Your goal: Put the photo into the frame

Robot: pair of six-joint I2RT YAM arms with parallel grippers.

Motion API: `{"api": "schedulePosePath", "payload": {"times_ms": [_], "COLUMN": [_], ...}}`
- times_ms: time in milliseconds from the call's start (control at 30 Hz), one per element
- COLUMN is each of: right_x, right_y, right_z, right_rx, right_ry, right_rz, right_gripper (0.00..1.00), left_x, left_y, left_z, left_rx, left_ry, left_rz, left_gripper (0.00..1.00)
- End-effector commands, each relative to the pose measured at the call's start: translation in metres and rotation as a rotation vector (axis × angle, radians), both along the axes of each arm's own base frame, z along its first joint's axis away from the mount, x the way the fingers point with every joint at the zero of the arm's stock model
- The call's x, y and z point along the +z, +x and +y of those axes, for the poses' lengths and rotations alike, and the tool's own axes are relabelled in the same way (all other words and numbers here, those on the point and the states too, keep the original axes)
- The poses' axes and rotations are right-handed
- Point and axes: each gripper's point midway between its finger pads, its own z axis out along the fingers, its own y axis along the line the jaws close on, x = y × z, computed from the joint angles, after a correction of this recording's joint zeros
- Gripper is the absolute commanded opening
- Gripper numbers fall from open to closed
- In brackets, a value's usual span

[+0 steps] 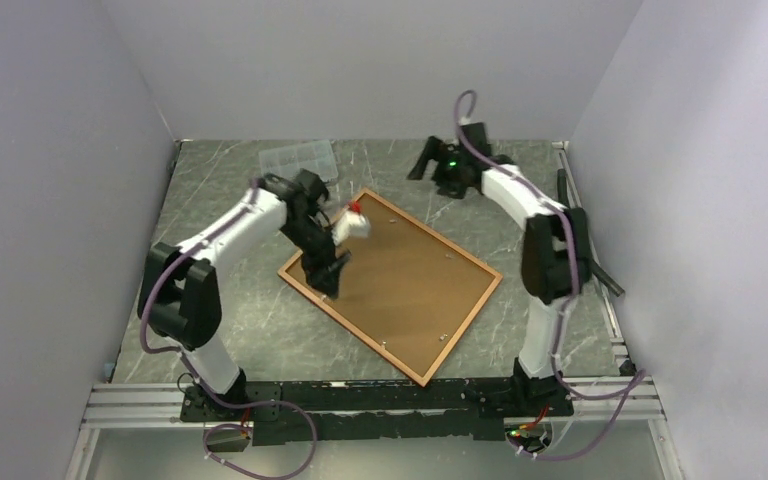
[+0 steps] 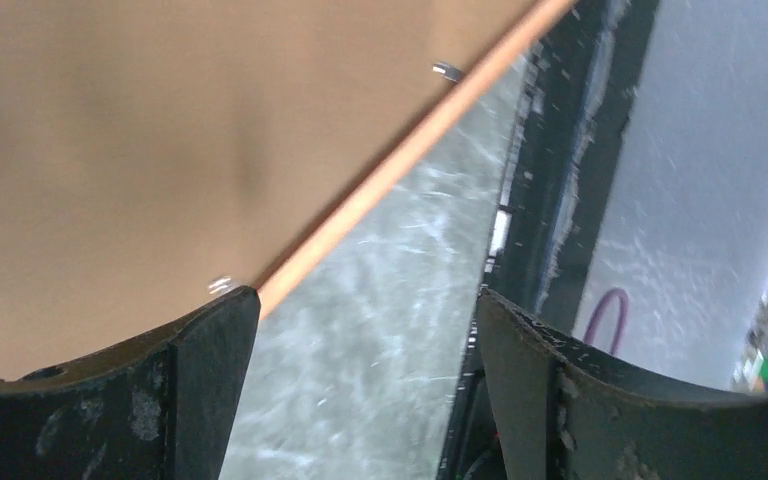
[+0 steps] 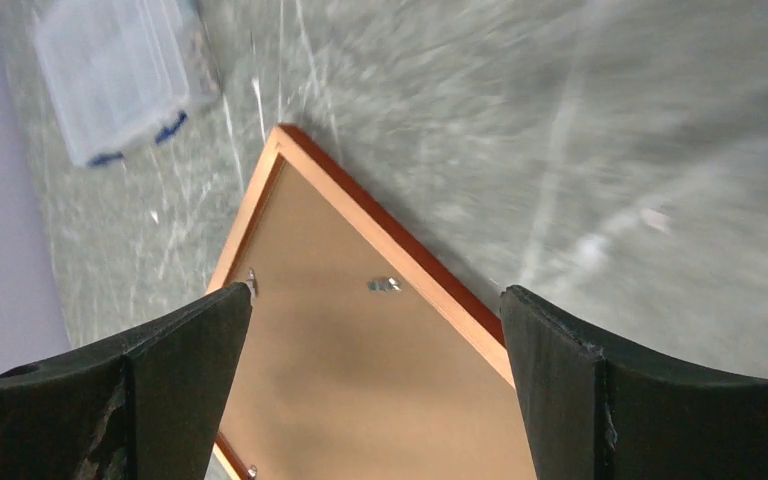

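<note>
Top external view: frame [image 1: 463, 330] flat on worktop [image 1: 260, 330], back up, brown board [image 1: 410, 285] seated inside. Left hand [image 1: 325, 275] released and empty, moving fast well above the board's edge; rim and a tab [image 2: 221, 285] right beside one finger in the wrist view. Right hand [image 1: 424, 162] likewise released, raised beyond the far corner, looking down on it. Photo nowhere in view; possibly beneath the board, cannot tell. Probable step: freeing the board. Keep fingertips low, push each tab sideways rather than down, avoid dragging the frame, and steady the far corner with the right hand if it slides.
</note>
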Motion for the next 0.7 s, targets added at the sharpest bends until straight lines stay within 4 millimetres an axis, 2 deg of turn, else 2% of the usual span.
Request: {"api": "schedulePosePath", "payload": {"times_ms": [0, 33, 133, 200, 300, 400, 467, 567, 667], "right_x": [0.090, 0.076, 0.053, 0.035, 0.012, -0.004, -0.011, -0.027, -0.047], "right_y": [-0.025, -0.044, -0.095, -0.131, -0.181, -0.223, -0.244, -0.266, -0.277], "right_z": [-0.057, -0.062, -0.082, -0.098, -0.121, -0.131, -0.135, -0.136, -0.133], "right_rx": [-0.143, -0.149, -0.193, -0.260, -0.354, -0.395, -0.414, -0.420, -0.411], "right_ry": [-0.049, -0.047, -0.002, -0.028, -0.097, -0.102, -0.101, -0.091, -0.077], "right_rz": [-0.180, -0.131, -0.019, 0.043, 0.120, 0.171, 0.197, 0.241, 0.285], "right_gripper": [1.00, 1.00, 1.00, 1.00, 1.00, 1.00, 1.00, 1.00, 1.00], "left_x": [0.041, 0.044, 0.035, 0.022, 0.004, -0.020, -0.036, -0.051, -0.057], "left_y": [0.056, 0.078, 0.139, 0.175, 0.214, 0.228, 0.234, 0.240, 0.236], "left_z": [0.029, 0.036, 0.056, 0.069, 0.087, 0.092, 0.096, 0.098, 0.092], "left_rx": [0.147, 0.196, 0.359, 0.474, 0.628, 0.689, 0.716, 0.749, 0.748], "left_ry": [-0.071, -0.063, -0.018, -0.012, -0.028, -0.027, -0.004, -0.005, -0.027], "left_rz": [-0.111, -0.153, -0.212, -0.202, -0.161, -0.109, -0.116, -0.107, -0.051], "left_gripper": [0.85, 0.84, 0.82, 0.78, 0.74, 0.69, 0.64, 0.56, 0.48]}}
